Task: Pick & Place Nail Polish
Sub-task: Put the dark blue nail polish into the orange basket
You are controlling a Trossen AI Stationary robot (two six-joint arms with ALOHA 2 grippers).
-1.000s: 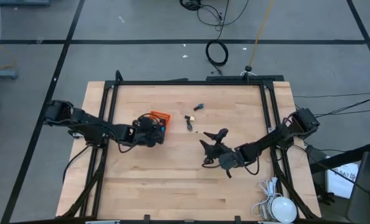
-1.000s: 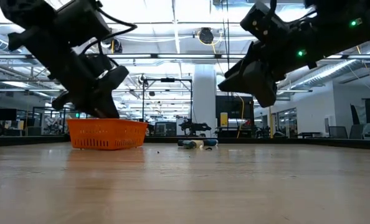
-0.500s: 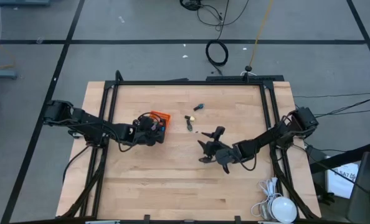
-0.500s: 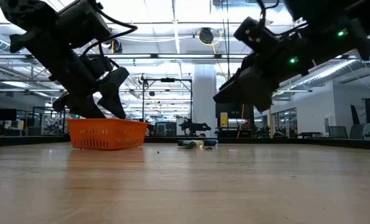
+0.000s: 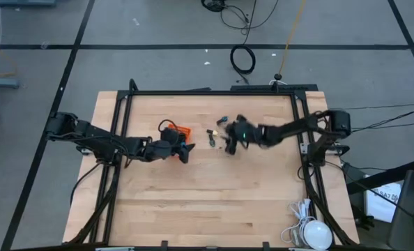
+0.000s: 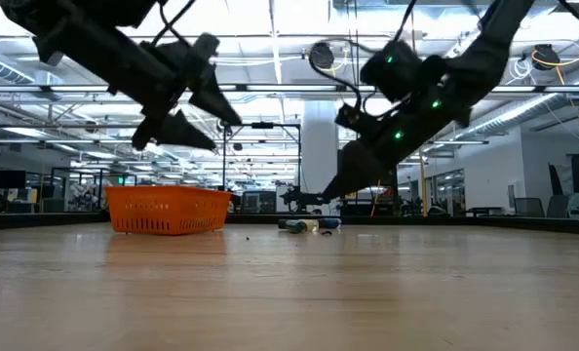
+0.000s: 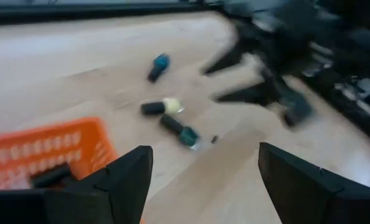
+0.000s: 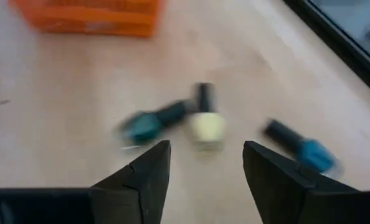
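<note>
A: Where is the left gripper [image 5: 184, 150] now?

B: It hangs above the table [image 5: 193, 202], just beside the orange basket [image 5: 181, 132], on the side toward the loose bottles. Its fingers [image 7: 126, 180] are spread wide and hold nothing. In the left wrist view a corner of the basket shows beside one finger, and a dark cap lies inside it.

A: And the bottles that are still on the table?

B: Three lie on their sides ahead of those fingers: a yellow bottle [image 7: 170, 106] with a dark cap, a green bottle [image 7: 186, 135] just beside it, and a blue bottle [image 7: 160, 62] a little farther away.

A: What about the right gripper [image 5: 231, 141]?

B: It is lowered over the same group. Its fingers [image 8: 146, 171] are spread and empty. In the right wrist view the yellow bottle [image 8: 207, 126] lies just ahead of the gap between them, the green bottle [image 8: 142, 127] is ahead of one finger with its cap near the yellow one, and the blue bottle [image 8: 312, 153] is past the other finger, apart from the pair.

A: Does it touch any bottle?

B: I cannot tell; the fingers seem to be above them.
</note>
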